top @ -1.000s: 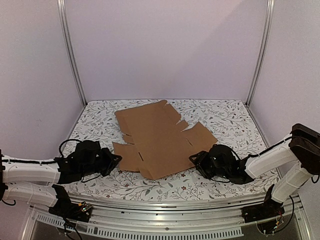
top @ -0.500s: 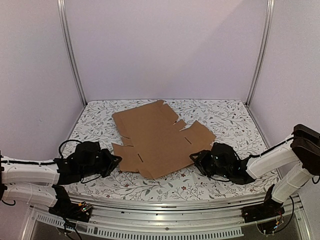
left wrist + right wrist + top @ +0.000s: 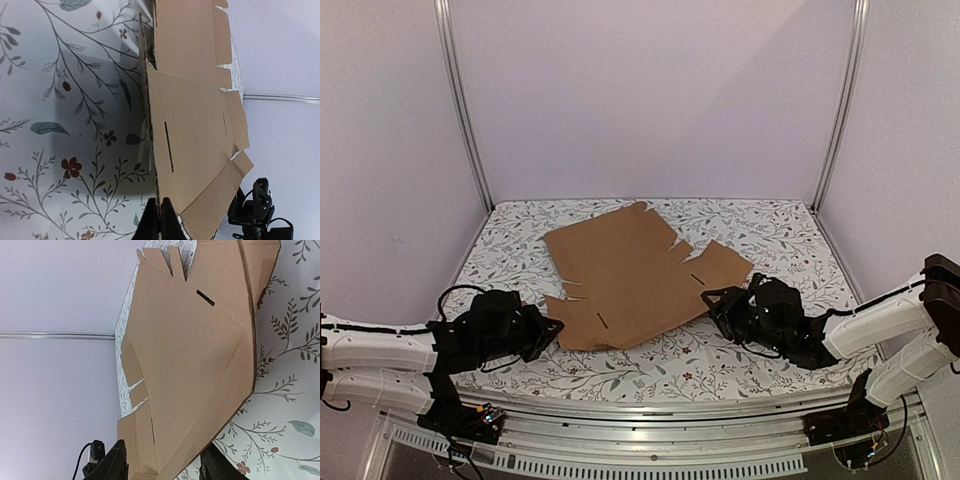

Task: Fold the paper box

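Note:
The paper box [image 3: 630,272] is a flat brown cardboard sheet with flaps and slots, lying mid-table on the floral cloth. My left gripper [image 3: 552,328] is shut on the sheet's near left corner. In the left wrist view its fingers [image 3: 160,205] pinch the cardboard's edge [image 3: 195,125], which is raised slightly off the cloth. My right gripper [image 3: 712,300] is open at the sheet's right flap. In the right wrist view the cardboard [image 3: 195,365] lies between the spread fingers of the right gripper [image 3: 165,467], and I cannot tell whether they touch it.
The floral cloth [image 3: 770,235] covers the table. Metal frame posts [image 3: 465,110] stand at the back corners against pale walls. A metal rail [image 3: 650,440] runs along the near edge by the arm bases.
The far part of the sheet has slid a little left and toward the front. My right gripper moved up along its right flap. My left gripper stayed shut on the near left corner.

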Robot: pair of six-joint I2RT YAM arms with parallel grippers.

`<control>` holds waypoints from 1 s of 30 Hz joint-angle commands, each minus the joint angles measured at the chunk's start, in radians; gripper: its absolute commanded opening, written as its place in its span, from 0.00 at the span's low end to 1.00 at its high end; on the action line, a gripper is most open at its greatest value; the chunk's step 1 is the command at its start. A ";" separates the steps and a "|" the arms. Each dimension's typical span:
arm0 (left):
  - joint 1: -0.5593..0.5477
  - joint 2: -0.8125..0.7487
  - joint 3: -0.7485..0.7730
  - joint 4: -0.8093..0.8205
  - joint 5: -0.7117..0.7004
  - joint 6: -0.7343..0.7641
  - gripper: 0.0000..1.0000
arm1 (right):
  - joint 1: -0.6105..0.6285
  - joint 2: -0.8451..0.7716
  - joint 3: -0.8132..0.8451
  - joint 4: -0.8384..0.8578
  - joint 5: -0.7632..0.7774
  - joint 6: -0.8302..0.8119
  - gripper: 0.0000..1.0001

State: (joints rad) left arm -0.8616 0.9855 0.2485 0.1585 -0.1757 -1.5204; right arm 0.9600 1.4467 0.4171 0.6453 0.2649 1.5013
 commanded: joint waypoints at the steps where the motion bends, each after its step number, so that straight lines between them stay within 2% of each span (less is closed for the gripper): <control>1: -0.029 -0.015 -0.015 0.005 0.000 -0.002 0.00 | 0.015 -0.031 -0.022 0.045 0.047 -0.002 0.50; 7: -0.037 -0.012 -0.020 0.015 -0.003 -0.006 0.00 | 0.021 -0.057 -0.029 0.052 0.060 -0.008 0.53; 17: -0.050 -0.004 -0.017 0.024 -0.007 0.003 0.00 | 0.027 -0.058 -0.027 0.008 0.060 -0.016 0.45; 22: -0.054 0.000 -0.017 0.036 -0.007 0.012 0.00 | 0.027 -0.062 -0.020 -0.078 0.068 -0.022 0.44; 30: -0.059 0.025 -0.017 0.061 -0.006 0.016 0.00 | 0.028 -0.055 -0.033 -0.111 0.073 -0.016 0.43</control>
State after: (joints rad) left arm -0.8967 0.9920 0.2455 0.1818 -0.1917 -1.5291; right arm 0.9817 1.4033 0.3988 0.5751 0.3069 1.4914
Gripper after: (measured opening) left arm 0.007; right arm 0.438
